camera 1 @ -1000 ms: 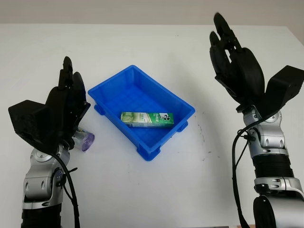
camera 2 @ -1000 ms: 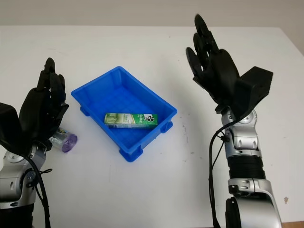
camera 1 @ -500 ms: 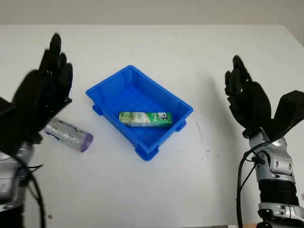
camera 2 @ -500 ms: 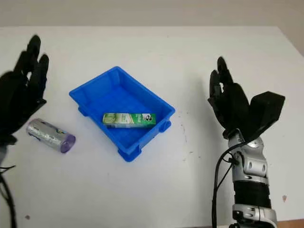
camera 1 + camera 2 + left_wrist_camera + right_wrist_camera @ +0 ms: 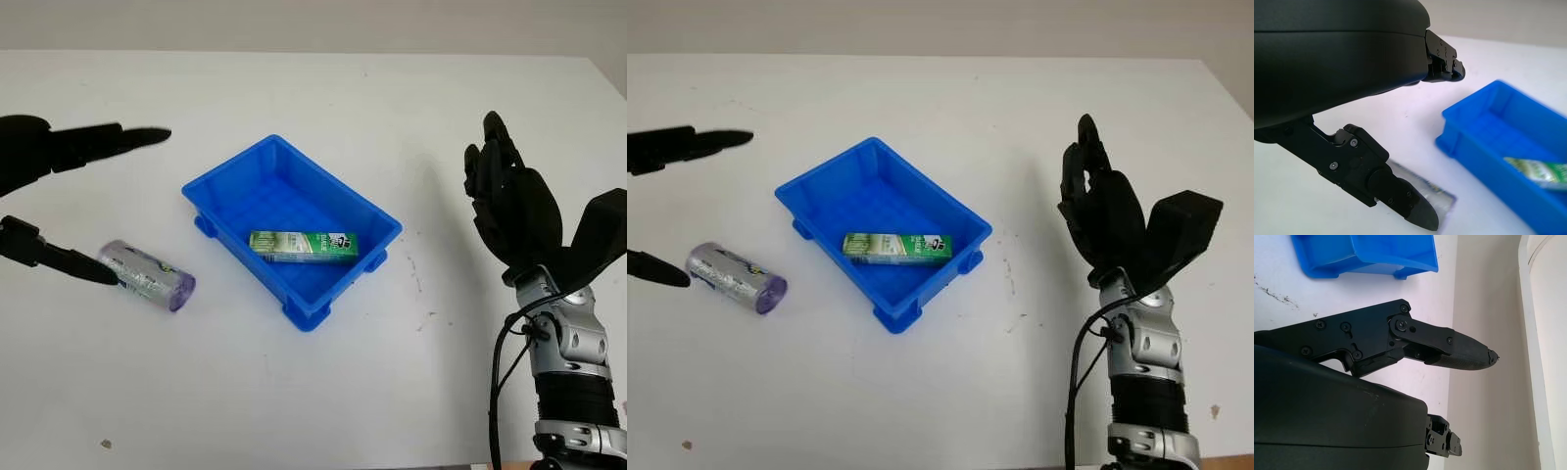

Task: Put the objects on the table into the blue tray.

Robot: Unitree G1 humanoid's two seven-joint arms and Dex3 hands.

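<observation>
A white table [image 5: 294, 392] carries everything, its surface marked by a few small dark specks and scuffs to the right of the blue tray [image 5: 291, 227]. Beyond the table's far edge runs a plain pale wall [image 5: 313, 24].

The blue tray sits near the middle of the table, turned at an angle so one corner points toward the robot. Inside it lies one green and white box [image 5: 303, 245], flat on the tray floor close to the near-right wall. Outside the tray, to its left and well apart from it, one clear cylindrical bottle with a purple end [image 5: 147, 275] lies on its side on the table. So there are two objects in all: one already in the tray, one on the bare table, with open table between the bottle and the tray wall.

The left hand [image 5: 59, 196] is open beside the bottle, on the side away from the tray: its fingers are spread wide, one fingertip [image 5: 106, 277] at the bottle's end, the upper finger [image 5: 127, 138] well above it; contact cannot be told. The right hand [image 5: 511, 201] is raised to the right of the tray, well apart from it, open and holding nothing.
</observation>
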